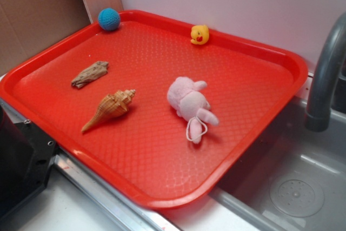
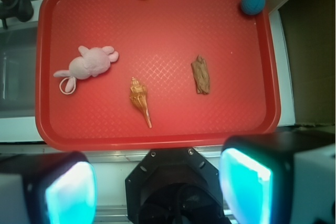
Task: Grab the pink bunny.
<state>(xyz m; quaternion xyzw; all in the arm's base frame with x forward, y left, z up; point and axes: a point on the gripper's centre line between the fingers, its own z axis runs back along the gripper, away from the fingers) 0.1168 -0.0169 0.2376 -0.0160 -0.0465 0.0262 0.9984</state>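
**Claw wide, bunny on tray**

From the wrist view we see the claw (image 2: pixel 157 182) spread wide and empty, its two fingers (image 2: pixel 68 192) at the near edge of the frame, short of the tray (image 2: pixel 157 139). Nearest on the tray lies the shell (image 1: pixel 110 109), with the wood chip (image 1: pixel 90 74) just beyond it. The bunny (image 1: pixel 187 101) lies on its side towards the sink side of the tray, loop (image 1: pixel 195 131) by the near end, well apart from the shell. At the far rim we note the duck (image 1: pixel 199 34) and the blue ball (image 1: pixel 109 19). A grey tap (image 1: pixel 324 74) stands beside the tray.
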